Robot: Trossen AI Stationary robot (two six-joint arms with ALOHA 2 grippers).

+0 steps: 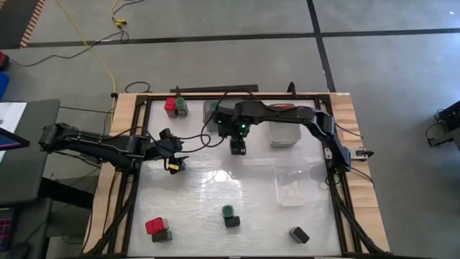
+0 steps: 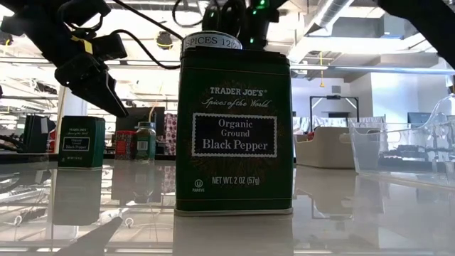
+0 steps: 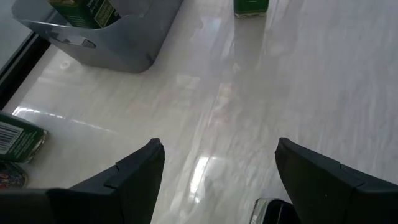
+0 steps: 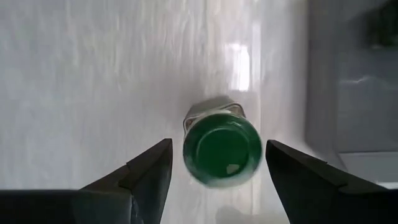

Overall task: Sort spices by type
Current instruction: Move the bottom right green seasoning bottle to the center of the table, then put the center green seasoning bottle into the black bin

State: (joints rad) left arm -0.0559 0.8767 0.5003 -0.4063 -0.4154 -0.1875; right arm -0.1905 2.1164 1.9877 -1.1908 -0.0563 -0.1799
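Note:
In the right wrist view a green-lidded spice jar (image 4: pixel 222 140) stands upright on the white table top. My right gripper (image 4: pixel 217 152) hangs open above it, one finger on each side of the lid with a gap at both. From above, the right gripper (image 1: pixel 237 146) sits at the table's far middle and hides the jar. My left gripper (image 1: pixel 173 160) waits open over the left part of the table, with bare table top and the edge of a dark-topped tin between its fingers (image 3: pixel 217 180). Other spices stand about: a red box and a green jar (image 1: pixel 175 106) at the far left, and a black pepper tin (image 2: pixel 234 131) with a green-lidded jar (image 1: pixel 228 211) at the near middle.
A grey tray (image 1: pixel 284 135) stands right of my right gripper, another grey tray (image 3: pixel 118 46) with a green tin in it to its left. A clear tray (image 1: pixel 291 185) lies at the right. A red box on a dark block (image 1: pixel 158 229) and a dark block (image 1: pixel 299 234) sit near the front edge.

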